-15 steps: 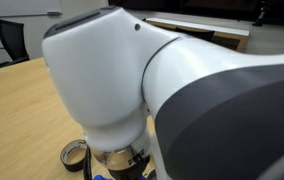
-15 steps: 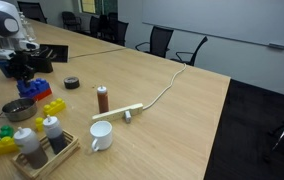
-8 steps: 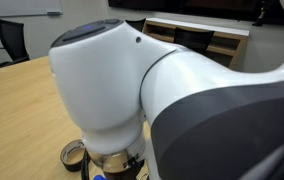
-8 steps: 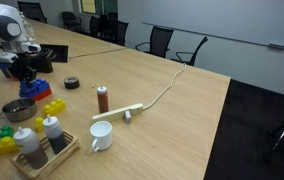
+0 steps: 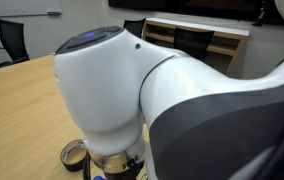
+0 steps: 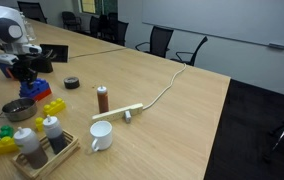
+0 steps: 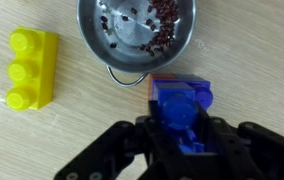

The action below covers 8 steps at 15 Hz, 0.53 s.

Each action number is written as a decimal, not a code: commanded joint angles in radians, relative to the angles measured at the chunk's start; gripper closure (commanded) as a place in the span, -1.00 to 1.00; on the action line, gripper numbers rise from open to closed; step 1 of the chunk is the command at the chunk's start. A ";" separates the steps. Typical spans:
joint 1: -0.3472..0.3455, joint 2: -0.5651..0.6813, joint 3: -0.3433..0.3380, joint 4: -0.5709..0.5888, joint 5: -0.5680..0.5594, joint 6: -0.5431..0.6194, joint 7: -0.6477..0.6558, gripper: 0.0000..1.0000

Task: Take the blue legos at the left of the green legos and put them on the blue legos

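Fingers (image 7: 227, 137) pinching blue legos (image 7: 182, 118), metal bowl (image 7: 122, 48) just beside, yellow brick (image 7: 32, 68) well apart

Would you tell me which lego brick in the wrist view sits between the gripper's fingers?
The blue brick, just below the metal bowl, flanked on both sides by the gripper; the yellow brick lies apart, off to the side.

white arm (image 5: 102, 90), grey joints (image 5: 232, 135), black tool (image 7: 185, 132)

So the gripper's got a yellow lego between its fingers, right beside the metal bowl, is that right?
Not yellow: the wrist view shows the gripper closed on a blue lego beside the metal bowl. The yellow lego lies apart, ungripped.
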 commanded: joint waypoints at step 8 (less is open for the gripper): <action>-0.003 0.025 0.000 -0.018 0.046 0.005 -0.019 0.80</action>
